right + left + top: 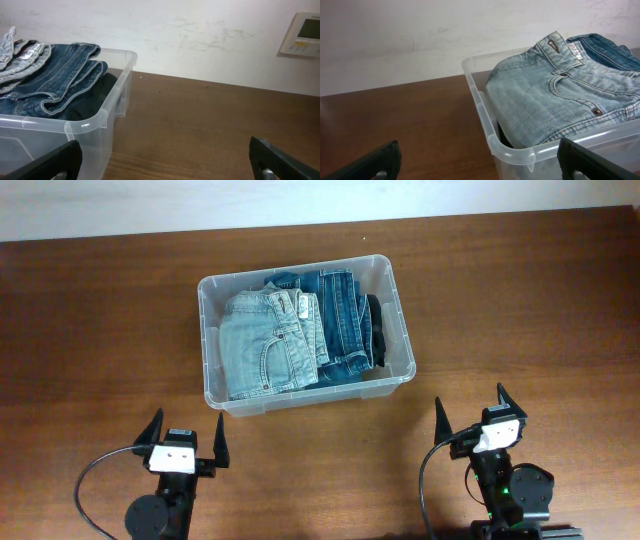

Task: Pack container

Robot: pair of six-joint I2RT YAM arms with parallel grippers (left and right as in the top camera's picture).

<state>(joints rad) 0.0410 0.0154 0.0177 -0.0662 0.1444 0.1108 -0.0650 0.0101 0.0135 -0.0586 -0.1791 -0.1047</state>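
The container (209, 340) holds folded light jeans (262, 345), darker jeans (342, 320) and a black garment (378, 330); left pincer (185, 438) and right pincer (472, 412) gape empty.

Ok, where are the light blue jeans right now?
Overhead, the light blue jeans lie in the left half of the container, against the darker jeans on their right.

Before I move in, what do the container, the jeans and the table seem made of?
Container: translucent plastic, smooth, slightly glossy; contents show through its wall.
Light jeans and dark jeans: denim, with stitched seams.
Table: dark wood or wood-look laminate; grain shows, cannot tell which.
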